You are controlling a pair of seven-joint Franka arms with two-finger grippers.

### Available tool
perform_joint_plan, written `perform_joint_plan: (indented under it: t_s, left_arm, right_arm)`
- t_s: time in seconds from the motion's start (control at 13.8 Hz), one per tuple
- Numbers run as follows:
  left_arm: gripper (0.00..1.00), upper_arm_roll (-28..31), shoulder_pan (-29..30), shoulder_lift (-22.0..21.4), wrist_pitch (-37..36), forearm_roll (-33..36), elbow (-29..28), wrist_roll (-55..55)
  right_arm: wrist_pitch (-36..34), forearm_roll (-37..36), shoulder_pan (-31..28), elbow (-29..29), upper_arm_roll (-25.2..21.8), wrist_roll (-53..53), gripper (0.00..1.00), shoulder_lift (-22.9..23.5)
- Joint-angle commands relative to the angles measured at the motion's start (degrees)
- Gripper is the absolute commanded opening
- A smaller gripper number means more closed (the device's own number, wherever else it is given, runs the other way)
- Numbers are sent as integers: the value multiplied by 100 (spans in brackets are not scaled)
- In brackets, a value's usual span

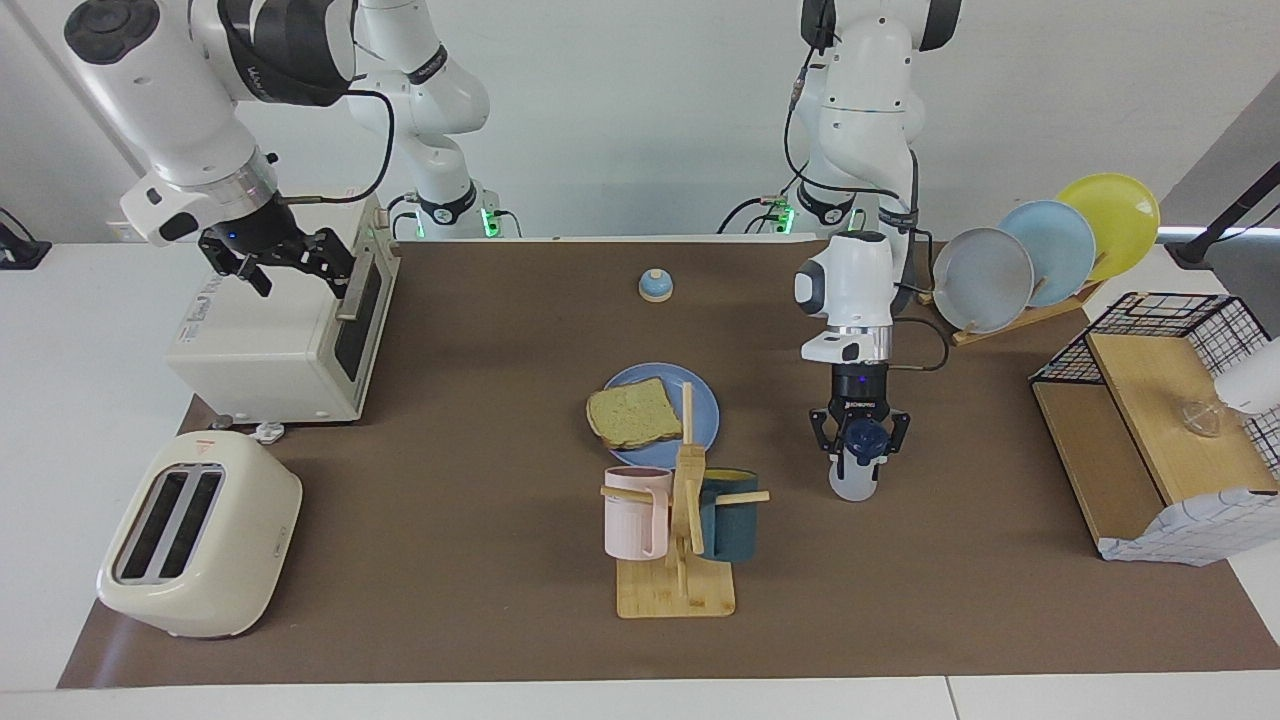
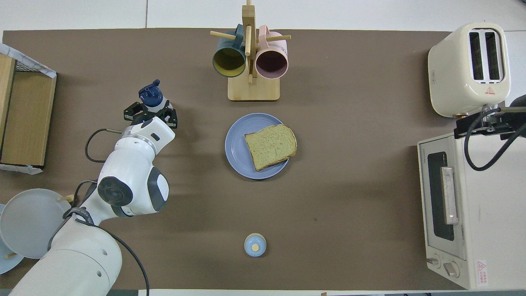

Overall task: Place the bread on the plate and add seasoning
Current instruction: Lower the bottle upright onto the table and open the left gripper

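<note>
The bread (image 1: 632, 412) (image 2: 271, 146) lies on the round blue plate (image 1: 706, 412) (image 2: 236, 149) in the middle of the mat. The seasoning (image 1: 855, 480) (image 2: 151, 93), a translucent white bottle with a dark blue cap, hangs upright in my left gripper (image 1: 860, 441) (image 2: 151, 113). That gripper is shut on the bottle just under the cap. The bottle is beside the plate, toward the left arm's end of the table, its base at or just above the mat. My right gripper (image 1: 288, 260) (image 2: 480, 123) waits open over the toaster oven.
A wooden mug tree (image 1: 685, 520) with a pink and a teal mug stands farther from the robots than the plate. Also here: a blue-domed bell (image 1: 655, 285), a toaster (image 1: 200, 530), a toaster oven (image 1: 280, 340), racked plates (image 1: 1040, 250) and a wire basket with wooden shelves (image 1: 1150, 430).
</note>
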Motion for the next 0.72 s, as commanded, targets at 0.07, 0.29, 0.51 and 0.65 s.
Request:
perform_joint_plan:
  t_s: [0.07, 0.29, 0.51, 0.65]
  left_arm:
    - [0, -821, 734, 108, 67, -28, 244, -221]
    - [0, -2010, 1809, 116, 67, 16, 297, -195]
    - [0, -2047, 1872, 116, 67, 16, 289, -195]
    - [0, -2047, 1864, 125, 67, 16, 288, -195]
  right_arm:
    - [-42, -60, -68, -41, 44, -127, 100, -69]
    - [-42, -60, -68, -41, 44, -127, 100, -69]
    - [-42, -60, -68, -41, 44, -127, 100, -69]
    - [-42, -60, -68, -41, 44, -127, 100, -69]
